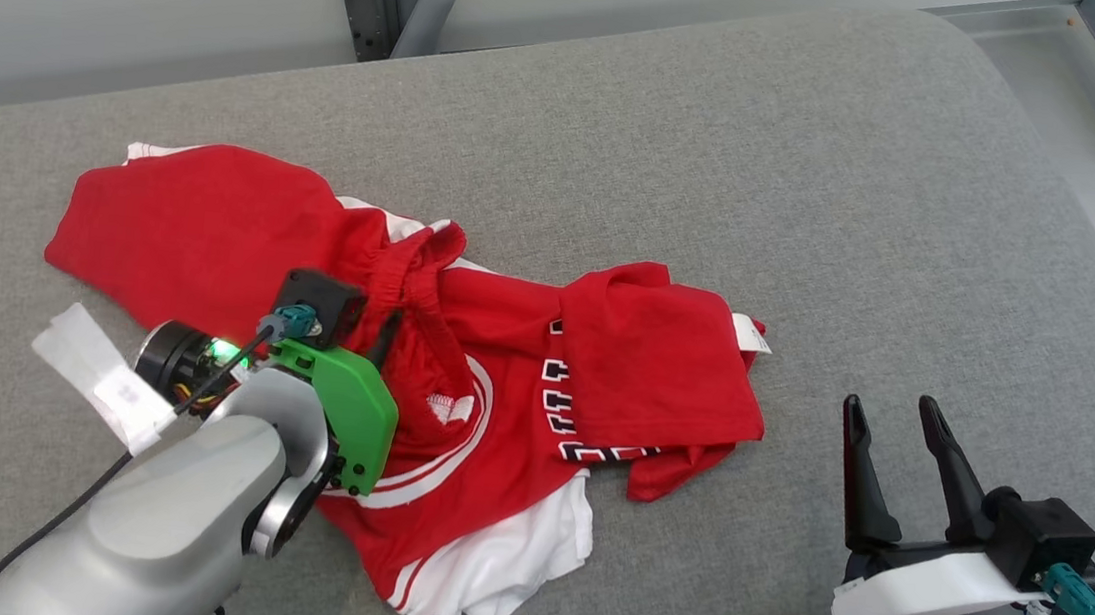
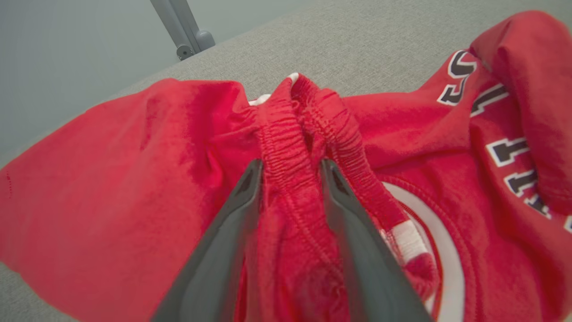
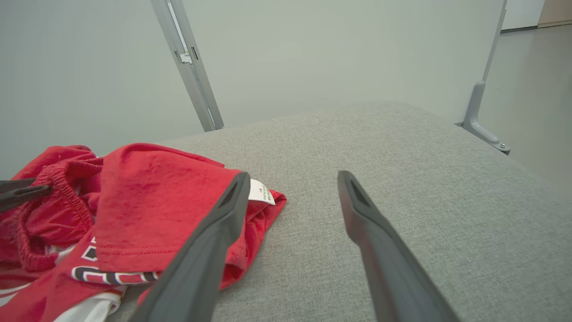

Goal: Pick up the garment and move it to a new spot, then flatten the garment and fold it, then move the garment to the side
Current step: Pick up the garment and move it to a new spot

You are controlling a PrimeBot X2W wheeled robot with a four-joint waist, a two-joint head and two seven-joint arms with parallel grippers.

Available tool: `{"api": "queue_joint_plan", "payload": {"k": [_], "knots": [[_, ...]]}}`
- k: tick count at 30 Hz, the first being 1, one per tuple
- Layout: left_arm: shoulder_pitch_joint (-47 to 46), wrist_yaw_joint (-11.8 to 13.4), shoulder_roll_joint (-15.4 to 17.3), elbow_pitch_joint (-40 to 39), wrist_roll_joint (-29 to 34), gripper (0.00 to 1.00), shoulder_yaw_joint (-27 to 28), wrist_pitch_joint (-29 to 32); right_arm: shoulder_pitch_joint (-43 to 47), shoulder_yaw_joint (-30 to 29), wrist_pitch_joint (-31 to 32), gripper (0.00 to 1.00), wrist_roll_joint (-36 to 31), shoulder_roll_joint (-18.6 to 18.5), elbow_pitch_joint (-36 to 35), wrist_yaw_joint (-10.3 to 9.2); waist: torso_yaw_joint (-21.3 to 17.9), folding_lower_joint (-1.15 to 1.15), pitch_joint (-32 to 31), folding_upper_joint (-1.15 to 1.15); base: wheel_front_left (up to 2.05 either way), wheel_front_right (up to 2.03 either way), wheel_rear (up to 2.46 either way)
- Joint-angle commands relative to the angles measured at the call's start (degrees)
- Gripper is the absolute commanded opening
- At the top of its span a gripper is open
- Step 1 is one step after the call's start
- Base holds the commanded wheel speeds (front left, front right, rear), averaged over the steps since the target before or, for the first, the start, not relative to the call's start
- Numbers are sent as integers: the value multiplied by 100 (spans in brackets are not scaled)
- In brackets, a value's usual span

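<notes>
Red-and-white crumpled jersey garment [image 1: 214, 225] lies left of centre on the grey padded bench [image 1: 822, 173]. My left pincer [image 2: 291, 164] straddles its waistband [image 2: 286, 134]; whether it is clamped, I cannot tell. My right pincer [image 1: 890, 406] stands open. Advise closing fully before lifting.

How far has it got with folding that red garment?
Nothing looks done: the red garment lies crumpled on the grey cushion. In hand: the left gripper has its fingers either side of the elastic waistband, though a firm pinch isn't certain. The right gripper hangs open beside it. Lifting, moving, flattening, folding and setting aside remain.
</notes>
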Motion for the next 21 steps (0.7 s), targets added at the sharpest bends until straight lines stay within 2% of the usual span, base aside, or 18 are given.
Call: {"api": "queue_joint_plan", "payload": {"k": [1, 6, 9, 12, 15, 21], "knots": [[62, 2, 89, -46, -72, 0, 115, -124, 61, -26, -20, 100, 4, -13, 15, 0, 24, 0, -33, 29, 0, 0, 0], [-13, 91, 280, -322, -198, 0, 384, -365, 117, -51, -20, 100, -10, -13, -1, 0, 86, 0, -78, 29, 0, 0, 0], [-33, 143, 547, -593, -366, 0, 664, -483, 136, -70, -20, 100, -41, -13, 2, 0, 132, 0, -114, 29, 0, 0, 0], [8, 259, 962, -900, -567, 0, 1064, -625, 149, -85, -20, 100, -61, -14, 11, 0, 162, 0, -156, 29, 0, 0, 0], [26, 421, 1567, -1289, -792, 0, 1520, -714, 160, -109, -20, 100, -68, -13, -9, 0, 200, 0, -168, 29, 0, 0, 0], [150, 803, 3094, -1886, -1058, 0, 2294, -544, 154, -158, -20, 100, -74, -13, -38, 0, 232, 0, -106, 29, 0, 0, 0]]}}
